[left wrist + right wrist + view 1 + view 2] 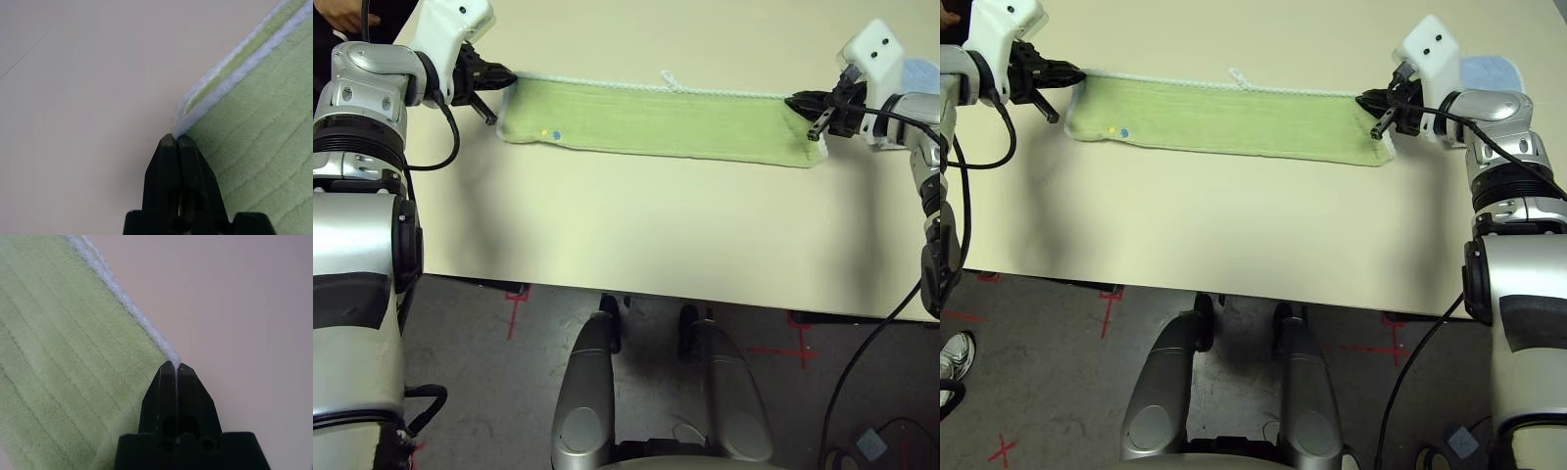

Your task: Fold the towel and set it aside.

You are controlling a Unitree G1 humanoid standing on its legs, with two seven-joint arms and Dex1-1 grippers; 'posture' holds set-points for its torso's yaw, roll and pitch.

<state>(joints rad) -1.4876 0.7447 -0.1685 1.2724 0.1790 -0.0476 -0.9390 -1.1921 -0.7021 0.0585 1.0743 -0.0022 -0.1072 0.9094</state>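
Near edge of the cream counter (636, 250) bare, good room there for laying the fold.

Farther back, lime-green towel (656, 119) lying as a long strip running left to right, apparently already doubled once, judging from the two layers of white edging in the left wrist view. Small embroidered motif (550, 134) near its left end, white loop (670, 79) at the middle of the far edge.

Left gripper (174, 139) pinched tight on the far left corner, jaws closed on the white trim. Right gripper (175, 366) likewise clamped on the far right corner, jaws closed with the edging caught between the tips.

Probable step: letting go of both corners, leaving the towel as a flat strip. To do it well:
- Keep both pinches firm until the towel lies flat; only the very corner trim is held, so likely to slip under a sharp tug.
- Lower flat before releasing.

Light blue cloth (1489, 70) at the far right, just behind the right arm; worth avoiding.
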